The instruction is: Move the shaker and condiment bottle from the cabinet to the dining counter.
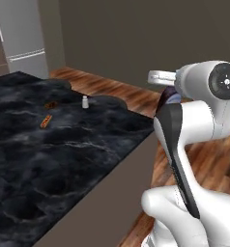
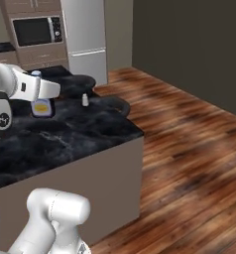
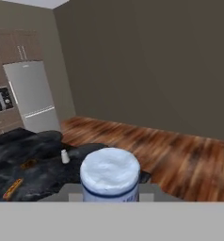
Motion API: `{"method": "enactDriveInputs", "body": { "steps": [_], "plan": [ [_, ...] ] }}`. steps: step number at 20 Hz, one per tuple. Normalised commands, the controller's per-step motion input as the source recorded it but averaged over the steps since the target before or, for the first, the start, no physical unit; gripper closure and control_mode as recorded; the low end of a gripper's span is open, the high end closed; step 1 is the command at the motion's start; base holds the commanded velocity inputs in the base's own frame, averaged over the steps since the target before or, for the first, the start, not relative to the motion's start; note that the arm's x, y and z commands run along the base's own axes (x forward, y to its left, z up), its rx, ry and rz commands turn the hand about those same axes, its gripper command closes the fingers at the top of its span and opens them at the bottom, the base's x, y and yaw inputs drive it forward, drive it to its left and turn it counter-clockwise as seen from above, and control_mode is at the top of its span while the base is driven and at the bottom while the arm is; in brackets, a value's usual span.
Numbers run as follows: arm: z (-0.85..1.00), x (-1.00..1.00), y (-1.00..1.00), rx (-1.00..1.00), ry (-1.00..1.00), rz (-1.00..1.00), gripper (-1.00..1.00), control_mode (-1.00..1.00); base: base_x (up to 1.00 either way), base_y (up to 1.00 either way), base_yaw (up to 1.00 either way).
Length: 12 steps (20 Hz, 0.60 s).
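The slim dark-sauce condiment bottle with a blue-grey cap (image 3: 110, 175) is gripped tight in the jaws, held up in front of the black marble table (image 1: 49, 159). The little white shaker (image 1: 85, 102) is already parked on it.

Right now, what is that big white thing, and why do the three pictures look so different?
It is a robot arm that drives around a pretend kitchen. Two cameras ride behind it, one on each side, and a third sits on its hand. The black marble dining counter holds a little white shaker and two small brown bits I cannot name. The fingers are shut on the condiment bottle. The hand camera looks down on its pale cap, which hides the fingers. A fridge and microwave stand behind.
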Motion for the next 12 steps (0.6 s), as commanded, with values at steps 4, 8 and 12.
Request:
{"method": "enactDriveInputs", "body": {
  "steps": [4, 8, 12],
  "plan": [
    [0.0, 0.0, 0.0, 0.0, 0.0, 0.0, 1.0, 1.0, 0.58, -0.56, 0.02],
    [0.0, 0.0, 0.0, 0.0, 0.0, 0.0, 1.0, 1.0, 0.52, -0.48, 0.17],
    [0.0, 0.0, 0.0, 0.0, 0.0, 0.0, 1.0, 1.0, 0.51, -0.46, 0.21]
  ]
}}
